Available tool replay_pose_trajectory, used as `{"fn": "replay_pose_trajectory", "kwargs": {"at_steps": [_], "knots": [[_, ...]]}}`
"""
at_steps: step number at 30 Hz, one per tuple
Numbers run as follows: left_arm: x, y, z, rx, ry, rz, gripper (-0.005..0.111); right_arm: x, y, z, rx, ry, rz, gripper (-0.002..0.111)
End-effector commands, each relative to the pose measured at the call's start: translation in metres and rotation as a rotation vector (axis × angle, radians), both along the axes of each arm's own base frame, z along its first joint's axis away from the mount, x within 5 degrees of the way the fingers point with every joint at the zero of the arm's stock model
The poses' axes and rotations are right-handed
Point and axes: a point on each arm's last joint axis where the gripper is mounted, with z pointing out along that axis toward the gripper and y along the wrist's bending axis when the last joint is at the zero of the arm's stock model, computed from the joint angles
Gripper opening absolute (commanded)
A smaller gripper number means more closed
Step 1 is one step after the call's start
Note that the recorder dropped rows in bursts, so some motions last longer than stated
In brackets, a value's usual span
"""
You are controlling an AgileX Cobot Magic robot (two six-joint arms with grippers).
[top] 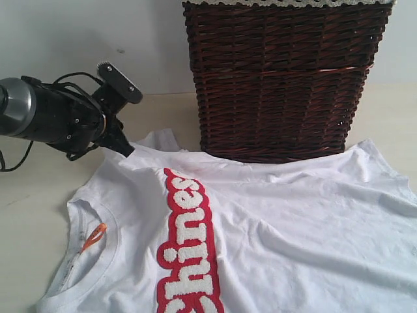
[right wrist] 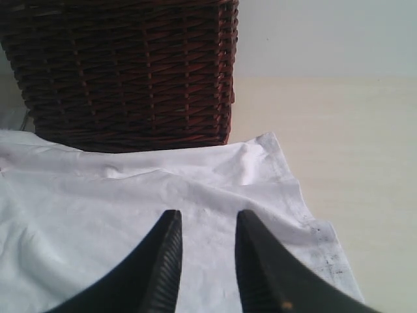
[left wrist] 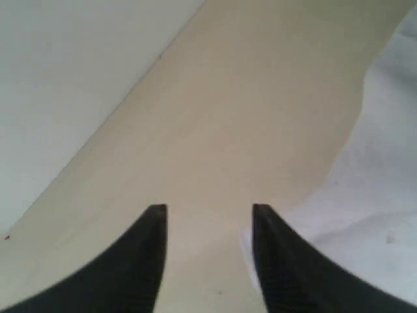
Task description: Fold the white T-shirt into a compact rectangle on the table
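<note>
While the white T-shirt (top: 293, 222) lies spread on the table (top: 26, 208) before the wicker basket (top: 280, 78) at its far edge, the left gripper (left wrist: 208, 208) hovers beside a sleeve (jaws parted, empty). The right gripper (right wrist: 207, 214) stands narrowly open above the cloth.

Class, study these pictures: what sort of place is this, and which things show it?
Likely a robot lab bench staged for laundry folding: a robot arm over a plain table, a T-shirt spread flat, and a wicker basket behind.
</note>
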Motion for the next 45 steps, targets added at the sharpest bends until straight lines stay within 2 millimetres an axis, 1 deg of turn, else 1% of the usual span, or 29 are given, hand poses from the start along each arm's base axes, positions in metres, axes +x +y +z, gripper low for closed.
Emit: {"fn": "replay_pose_trajectory", "kwargs": {"at_steps": [1, 2, 3, 5, 7, 8, 9, 10, 12, 13, 14, 17, 19, 21, 24, 29, 35, 42, 43, 45], "knots": [[0.006, 0.005, 0.015, -0.025, -0.085, 0.099, 0.075, 0.0, 0.0, -0.001, -0.001, -0.004, 0.0, 0.03], [0.005, 0.005, 0.019, -0.031, -0.094, 0.097, 0.077, 0.0, 0.0, -0.001, -0.001, -0.004, 0.0, 0.03], [0.005, 0.003, 0.023, -0.048, -0.091, 0.081, 0.077, 0.0, 0.0, -0.001, -0.001, -0.004, 0.0, 0.03], [0.003, -0.007, 0.031, -0.128, -0.058, -0.01, 0.075, 0.0, 0.0, -0.001, -0.001, -0.004, 0.0, 0.03], [0.001, -0.021, 0.034, -0.227, 0.006, -0.142, 0.07, 0.0, 0.0, -0.001, -0.001, -0.004, 0.0, 0.03], [0.0, -0.028, 0.035, -0.292, 0.048, -0.213, 0.065, 0.0, 0.0, -0.001, -0.001, -0.004, 0.0, 0.03], [-0.001, -0.034, 0.033, -0.336, 0.083, -0.267, 0.057, 0.0, 0.0, -0.001, -0.001, -0.004, 0.0, 0.03], [0.0, -0.039, 0.03, -0.372, 0.115, -0.314, 0.046, 0.0, 0.0, -0.001, -0.001, -0.004, 0.0, 0.03], [0.005, -0.044, 0.024, -0.396, 0.137, -0.342, 0.021, 0.0, 0.0, -0.001, -0.001, -0.004, 0.0, 0.03], [0.01, -0.045, 0.022, -0.388, 0.128, -0.33, 0.006, 0.0, 0.0, -0.001, -0.001, -0.004, 0.0, 0.03], [0.016, -0.045, 0.019, -0.376, 0.112, -0.309, 0.001, 0.0, 0.0, -0.001, -0.001, -0.004, 0.0, 0.03], [0.033, -0.045, 0.018, -0.363, 0.072, -0.286, 0.001, 0.0, 0.0, -0.001, -0.001, -0.004, 0.0, 0.03], [0.041, -0.045, 0.016, -0.377, 0.068, -0.294, 0.0, 0.0, 0.0, -0.001, -0.001, -0.004, 0.0, 0.03], [0.046, -0.047, 0.012, -0.402, 0.088, -0.33, 0.0, 0.0, 0.0, -0.001, -0.001, -0.004, 0.0, 0.03], [0.047, -0.047, 0.003, -0.393, 0.109, -0.348, 0.0, 0.0, 0.0, -0.001, -0.001, -0.004, 0.0, 0.03], [0.051, -0.038, -0.015, -0.347, 0.135, -0.351, 0.0, 0.0, 0.0, -0.001, -0.001, -0.004, 0.0, 0.03], [0.055, -0.026, -0.042, -0.273, 0.176, -0.365, 0.0, 0.0, 0.0, -0.001, -0.001, -0.004, 0.0, 0.03], [0.055, -0.026, -0.057, -0.248, 0.202, -0.385, 0.0, 0.0, 0.0, -0.001, -0.001, -0.004, 0.0, 0.03], [0.056, -0.025, -0.057, -0.241, 0.198, -0.377, 0.0, 0.0, 0.0, -0.001, -0.001, -0.004, 0.0, 0.03], [0.058, -0.02, -0.065, -0.205, 0.191, -0.326, 0.0, 0.0, 0.0, -0.001, -0.001, -0.004, 0.0, 0.03]]}}
